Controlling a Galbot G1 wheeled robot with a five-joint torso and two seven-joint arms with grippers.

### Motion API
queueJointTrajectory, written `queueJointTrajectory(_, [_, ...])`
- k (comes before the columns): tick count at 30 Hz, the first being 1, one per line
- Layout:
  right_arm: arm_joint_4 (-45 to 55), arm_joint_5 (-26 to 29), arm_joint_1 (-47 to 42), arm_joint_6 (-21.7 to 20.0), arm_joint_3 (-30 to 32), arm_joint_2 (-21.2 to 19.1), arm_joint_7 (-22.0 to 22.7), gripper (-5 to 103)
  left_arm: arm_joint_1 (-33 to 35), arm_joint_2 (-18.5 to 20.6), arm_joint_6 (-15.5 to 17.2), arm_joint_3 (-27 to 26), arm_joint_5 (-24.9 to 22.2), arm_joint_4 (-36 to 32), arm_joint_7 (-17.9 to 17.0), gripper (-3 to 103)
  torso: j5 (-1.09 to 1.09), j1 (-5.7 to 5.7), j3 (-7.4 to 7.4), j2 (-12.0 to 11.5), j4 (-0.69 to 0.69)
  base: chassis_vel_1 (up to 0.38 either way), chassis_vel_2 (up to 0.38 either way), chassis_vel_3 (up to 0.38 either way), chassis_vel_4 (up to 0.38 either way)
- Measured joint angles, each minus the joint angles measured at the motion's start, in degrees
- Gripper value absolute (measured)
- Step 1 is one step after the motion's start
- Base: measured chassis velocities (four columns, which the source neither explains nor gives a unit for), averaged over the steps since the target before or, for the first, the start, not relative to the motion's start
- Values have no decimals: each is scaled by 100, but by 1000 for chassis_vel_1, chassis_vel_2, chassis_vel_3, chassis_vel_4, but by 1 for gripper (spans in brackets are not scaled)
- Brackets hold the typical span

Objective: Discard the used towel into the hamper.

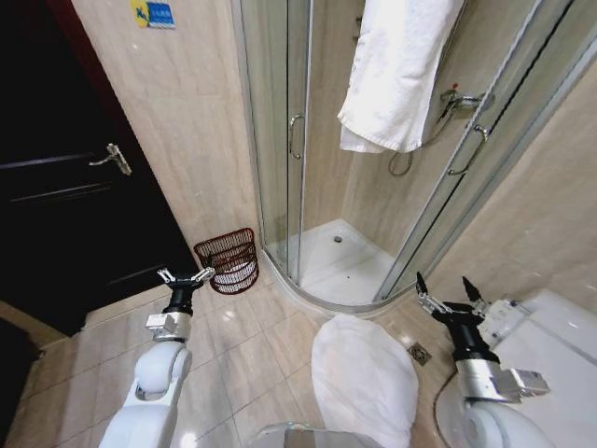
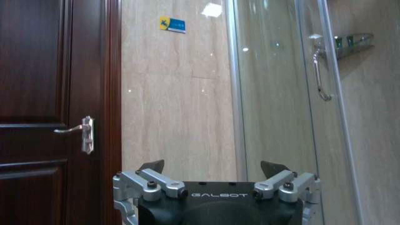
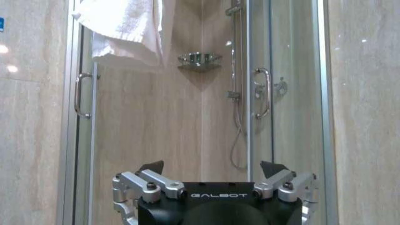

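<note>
A white towel (image 1: 399, 75) hangs over the top edge of the shower enclosure, high up at the back; the right wrist view shows the towel (image 3: 125, 28) draped over the glass. The hamper (image 1: 227, 252), a dark reddish-brown wire basket, stands on the floor against the wall just left of the shower, with something white inside it. My left gripper (image 1: 185, 274) is open and empty, held well above the floor and short of the hamper. My right gripper (image 1: 444, 285) is open and empty, off to the right before the shower's right door. The wrist views show the left gripper (image 2: 212, 166) and the right gripper (image 3: 212, 166) with fingers spread.
The curved glass shower (image 1: 298, 140) has its doors parted over a white tray (image 1: 345, 261). A dark wooden door (image 1: 65, 187) with a lever handle (image 1: 114, 159) is on the left. A white oval mat (image 1: 364, 373) lies on the tiles, and a white fixture (image 1: 560, 336) stands at the right.
</note>
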Motion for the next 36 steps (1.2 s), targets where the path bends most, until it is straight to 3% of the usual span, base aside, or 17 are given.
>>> queueJointTrajectory(20, [-49,24,28,-67,57,-218,161,100,-94,-163,77,54,358,-127,61,100,0,278,334,610,-1,0,0,0,0])
queueJointTrajectory(36, [217,-34,-46,-93,-13,-169,177,100,170,-133,86,-43,120,-463,119,100,0,492,585,1078,-1,0,0,0,0])
